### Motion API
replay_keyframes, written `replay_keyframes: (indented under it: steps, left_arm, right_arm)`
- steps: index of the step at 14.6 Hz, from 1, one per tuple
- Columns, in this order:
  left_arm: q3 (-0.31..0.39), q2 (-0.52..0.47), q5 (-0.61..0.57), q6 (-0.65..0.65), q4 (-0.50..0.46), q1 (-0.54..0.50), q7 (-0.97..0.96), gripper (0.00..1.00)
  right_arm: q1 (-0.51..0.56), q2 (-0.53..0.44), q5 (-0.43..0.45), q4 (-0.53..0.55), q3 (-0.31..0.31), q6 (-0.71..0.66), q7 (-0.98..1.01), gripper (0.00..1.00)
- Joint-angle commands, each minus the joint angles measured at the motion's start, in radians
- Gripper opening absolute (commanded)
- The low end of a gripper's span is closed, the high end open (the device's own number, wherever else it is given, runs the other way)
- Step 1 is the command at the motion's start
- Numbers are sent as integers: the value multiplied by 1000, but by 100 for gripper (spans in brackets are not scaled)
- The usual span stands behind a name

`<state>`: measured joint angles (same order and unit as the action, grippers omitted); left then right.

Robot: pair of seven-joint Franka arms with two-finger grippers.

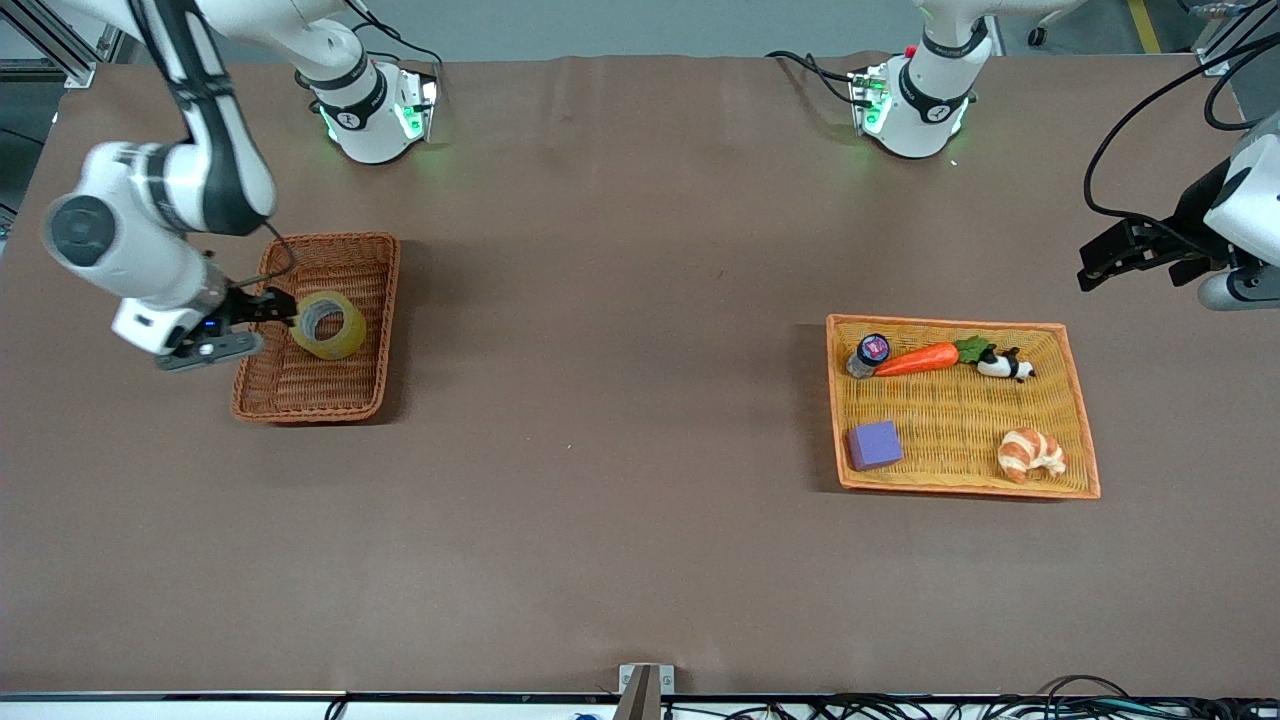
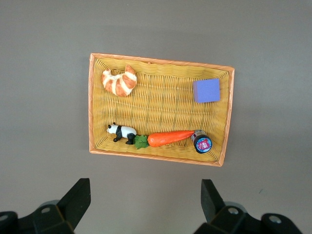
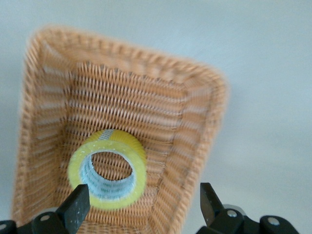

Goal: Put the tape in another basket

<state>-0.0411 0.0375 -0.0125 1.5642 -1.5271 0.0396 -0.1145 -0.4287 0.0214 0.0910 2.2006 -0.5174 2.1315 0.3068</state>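
Note:
The tape (image 1: 328,325), a yellowish ring, lies flat inside the reddish-brown basket (image 1: 330,260). My right gripper (image 1: 272,306) is open, low over the basket's rim toward the right arm's end of the table, beside the tape. In the right wrist view the tape (image 3: 117,139) lies on the basket floor (image 3: 122,102), just ahead of one finger of my right gripper (image 3: 144,209), not clamped. My left gripper (image 1: 1095,270) is open and empty, waiting in the air beside the orange-yellow tray (image 1: 950,420).
The tray holds a carrot (image 1: 918,359), a panda figure (image 1: 1005,365), a small jar (image 1: 868,352), a purple block (image 1: 875,445) and a croissant (image 1: 1032,453). The left wrist view shows the tray (image 2: 161,107) past my left gripper (image 2: 145,204). Bare brown table lies between basket and tray.

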Motion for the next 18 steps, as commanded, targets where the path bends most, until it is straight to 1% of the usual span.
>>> replay_keyframes:
  steps: [1,3,4,6,9,10,12,13,14,15,16,18]
  left_arm:
    - [0,-27,9,-7,-22,-7,21,100]
    - [0,-27,11,-7,-22,-7,21,100]
    - [1,-27,11,-6,-22,-7,21,100]
    - [1,-27,9,-7,-24,-6,21,100]
    - [1,-27,9,-13,-25,-7,21,100]
    - [1,-25,9,-13,-24,-7,21,100]
    - [1,-24,9,-13,-18,-7,21,100]
    - [3,-21,9,-13,-16,-7,21,100]
    - [4,-21,11,-12,-15,-7,21,100]
    - [6,-19,9,-12,-13,-7,21,100]
    - [6,-19,6,-12,-11,-7,21,100]
    - [6,-19,2,-13,-11,-6,21,100]
  right_arm:
    - [141,5,4,-209,112,-166,-20,100]
    - [340,2,4,-275,331,-185,-157,100]
    - [381,-1,4,-304,383,-199,-225,100]
    - [383,-5,6,-387,392,-238,-329,100]
    - [390,5,6,-603,392,-411,-356,100]
    - [393,6,6,-651,390,-453,-357,100]
    - [393,0,4,-693,392,-498,-383,100]
    - [393,-6,-7,-694,392,-505,-408,100]
    - [395,-11,-43,-694,386,-516,-425,100]
    - [396,-12,-60,-694,381,-550,-414,100]
    - [396,-12,-65,-694,381,-573,-411,100]
    - [395,-14,-73,-694,382,-575,-410,100]
